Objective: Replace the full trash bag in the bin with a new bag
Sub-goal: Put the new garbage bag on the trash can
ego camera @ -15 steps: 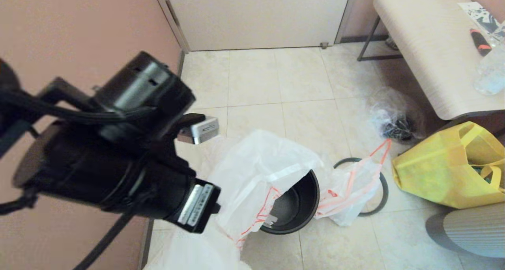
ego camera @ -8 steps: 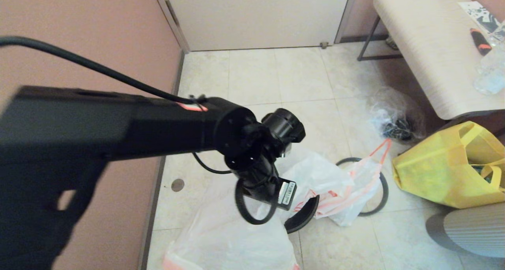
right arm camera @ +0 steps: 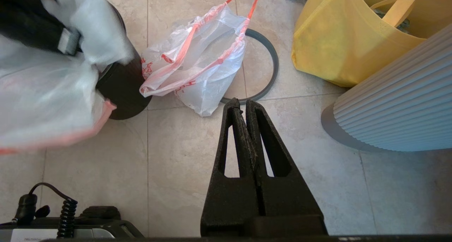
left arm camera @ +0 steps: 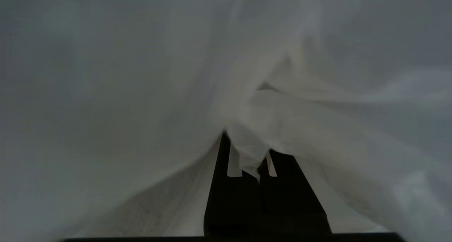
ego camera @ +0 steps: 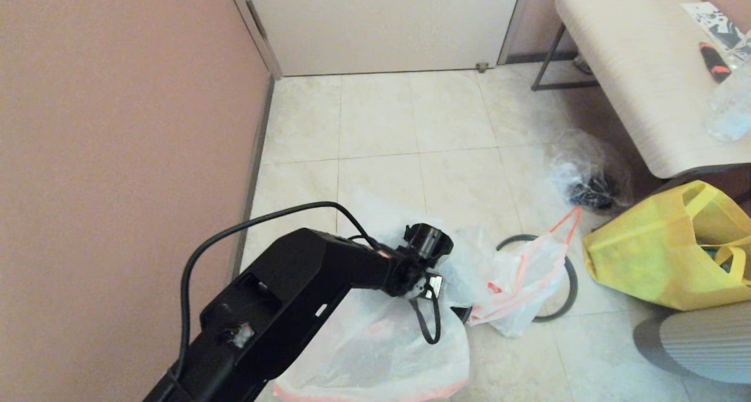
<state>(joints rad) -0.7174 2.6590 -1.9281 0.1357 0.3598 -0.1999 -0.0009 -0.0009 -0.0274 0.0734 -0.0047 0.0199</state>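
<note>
Left pincer pinching new bag, draped over bin on floor. Full trash bag at bin's 3 o'clock, atop grey ring. Right pincer pressed together, empty, parked above floor.

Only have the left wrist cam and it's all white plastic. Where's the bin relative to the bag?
Observer: The bin is on the floor under the new bag, which drapes over most of it. Only a dark sliver of the bin shows from the head view.
Operator: Old bag out?
Observer: Yes. The full trash bag lies on the floor beside the bin, partly over the grey ring.
Operator: Right arm?
Observer: The right gripper is shut and empty, above bare floor near the full trash bag.
</note>
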